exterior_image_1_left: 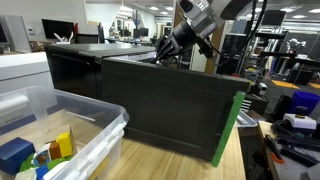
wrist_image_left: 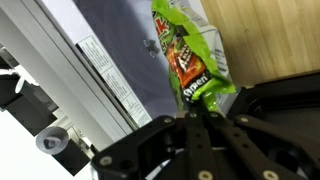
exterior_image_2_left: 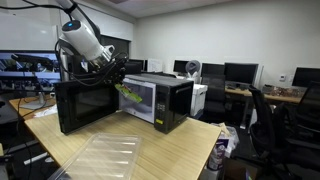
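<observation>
- The gripper [exterior_image_2_left: 120, 84] is up at the front of the black microwave [exterior_image_2_left: 172, 100], and in the wrist view its fingers [wrist_image_left: 203, 128] are pinched together on the lower end of a green chip bag [wrist_image_left: 186, 55]. It has a firm hold on it.
- In an exterior view the chip bag [exterior_image_2_left: 129, 94] hangs tilted from the gripper, off the table, between the open microwave door [exterior_image_2_left: 85, 108] and the oven body.
- The wrist view has the microwave's greyish inside and white label strip [wrist_image_left: 103, 72] just beside the bag, with the wooden table [wrist_image_left: 275, 40] behind.
- In an exterior view the gripper [exterior_image_1_left: 166, 52] sits above the top edge of the black door panel [exterior_image_1_left: 170, 105].
- A clear plastic bin [exterior_image_1_left: 95, 125] of coloured toys stands near that panel, and a clear lid [exterior_image_2_left: 100, 158] lies flat on the table [exterior_image_2_left: 175, 145].
</observation>
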{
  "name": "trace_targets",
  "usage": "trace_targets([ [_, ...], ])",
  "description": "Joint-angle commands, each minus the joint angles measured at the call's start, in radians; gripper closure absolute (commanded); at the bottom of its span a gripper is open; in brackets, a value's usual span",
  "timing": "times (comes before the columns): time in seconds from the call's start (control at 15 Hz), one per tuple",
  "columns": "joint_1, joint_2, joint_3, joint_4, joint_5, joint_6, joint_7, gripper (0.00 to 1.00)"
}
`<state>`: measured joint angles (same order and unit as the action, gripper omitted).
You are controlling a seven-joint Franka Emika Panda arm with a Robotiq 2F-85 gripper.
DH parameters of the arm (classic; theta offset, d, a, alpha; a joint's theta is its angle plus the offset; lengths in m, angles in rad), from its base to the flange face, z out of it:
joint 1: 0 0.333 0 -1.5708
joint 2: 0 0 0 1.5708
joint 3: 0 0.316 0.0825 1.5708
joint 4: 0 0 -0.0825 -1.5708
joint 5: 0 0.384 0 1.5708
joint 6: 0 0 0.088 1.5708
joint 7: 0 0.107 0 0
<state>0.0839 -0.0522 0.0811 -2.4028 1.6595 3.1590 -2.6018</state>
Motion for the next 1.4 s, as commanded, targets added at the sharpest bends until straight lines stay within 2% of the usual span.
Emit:
trace_targets([
  [0.0,0.004,-0.011,0.014,0.008,0.012,0.021,0.0,1.0],
  [0.4,-0.003,0.081,0.014,0.041,-0.033,-0.013,0.0,1.0],
  [0.87,-0.003,0.243,-0.005,0.193,-0.136,-0.003,0.0,1.0],
  [1.33,-0.035,0.405,0.02,0.292,-0.239,-0.002,0.0,1.0],
])
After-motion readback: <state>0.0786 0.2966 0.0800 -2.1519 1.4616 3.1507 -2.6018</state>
